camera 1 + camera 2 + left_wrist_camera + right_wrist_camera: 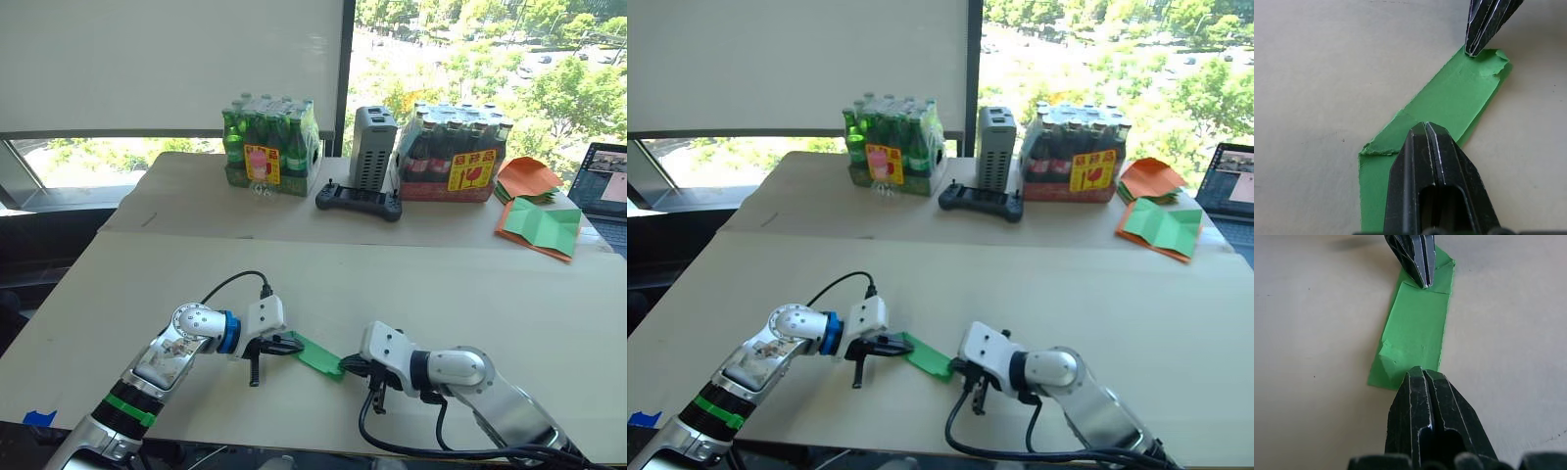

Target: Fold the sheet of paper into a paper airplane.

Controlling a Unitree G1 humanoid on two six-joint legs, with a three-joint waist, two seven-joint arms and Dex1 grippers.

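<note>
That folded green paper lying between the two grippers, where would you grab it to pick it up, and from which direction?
Probably by one short end. The folded green paper lies flat on the table as a narrow strip, so a long edge gives little to pinch. The left gripper and right gripper each press on one end with fingers shut; coming in low along the strip's length seems easiest.

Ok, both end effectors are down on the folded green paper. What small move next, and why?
Probably slide the right end effector along the folded green paper toward the left end effector, pressing the crease flat. Both are shut with tips pinning opposite ends of the narrow green strip, and its edges look crumpled and slightly raised off the table.
</note>
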